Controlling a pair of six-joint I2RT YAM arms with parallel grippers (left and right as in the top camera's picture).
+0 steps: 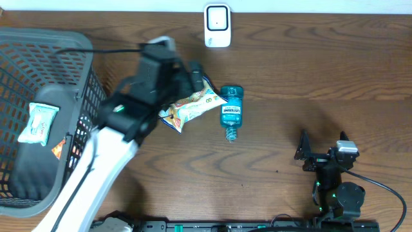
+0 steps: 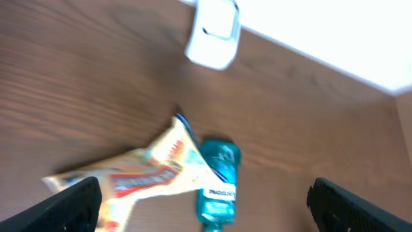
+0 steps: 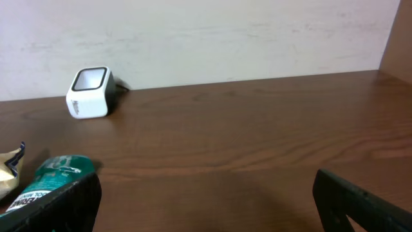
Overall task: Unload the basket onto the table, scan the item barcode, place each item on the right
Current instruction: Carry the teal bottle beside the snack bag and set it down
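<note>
- brown wooden table [image 1: 360,77]: carries all items
- dark grey plastic mesh basket [image 1: 51,58]: left edge
- left end effector [image 2: 205,193]: jaws spread wide, empty, hovering over items
- right end effector [image 3: 207,187]: spread wide, empty, near front edge, well apart from items
- yellow-white crinkly snack bag [image 1: 193,108]: flat mid-table, touching blue plastic mouthwash bottle [image 1: 231,111]
- white box-shaped barcode scanner [image 1: 217,26]: far edge
- step, likely: grasp not yet made; which item is meant unclear
- next: descend, close on one, lift, turn barcode toward scanner

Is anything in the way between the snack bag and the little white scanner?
Nothing visible stands in the way. Only bare wooden table lies between the snack bag and the scanner at the far edge. The blue mouthwash bottle lies right beside the bag, off to the side of that path.
</note>
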